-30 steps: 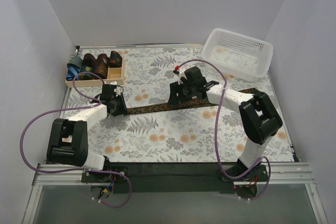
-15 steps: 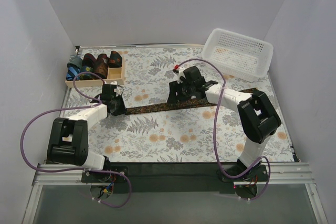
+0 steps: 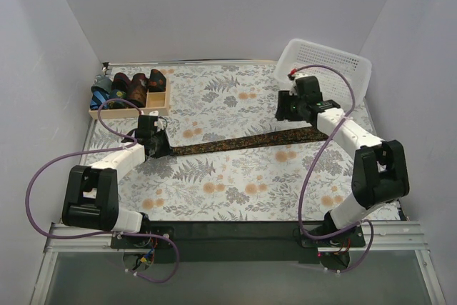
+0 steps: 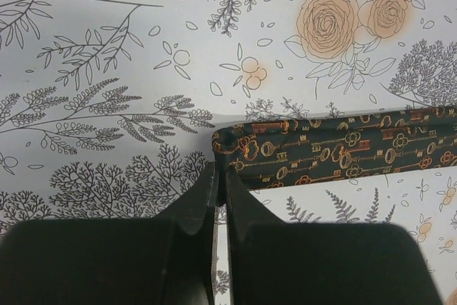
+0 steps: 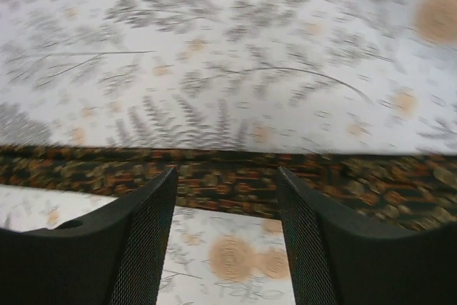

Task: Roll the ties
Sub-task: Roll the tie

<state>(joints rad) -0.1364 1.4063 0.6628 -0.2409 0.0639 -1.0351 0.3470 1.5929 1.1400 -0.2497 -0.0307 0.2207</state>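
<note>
Here the left hand (image 4: 221,176) pinches the dark key-patterned tie (image 4: 335,151); right hand (image 5: 226,176) gapes.

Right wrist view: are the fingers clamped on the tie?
No: the fingers stand well apart, and the tie runs across the open gap between them, pinched by neither.

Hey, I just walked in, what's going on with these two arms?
Both arms are working on a long dark necktie with a gold key pattern, laid out flat on the flowered table. The left gripper has its jaws shut on the tie's narrow end. The right gripper hangs open above its wider part. It is not yet rolled; other rolled ties sit in the shallow wooden tray.
</note>
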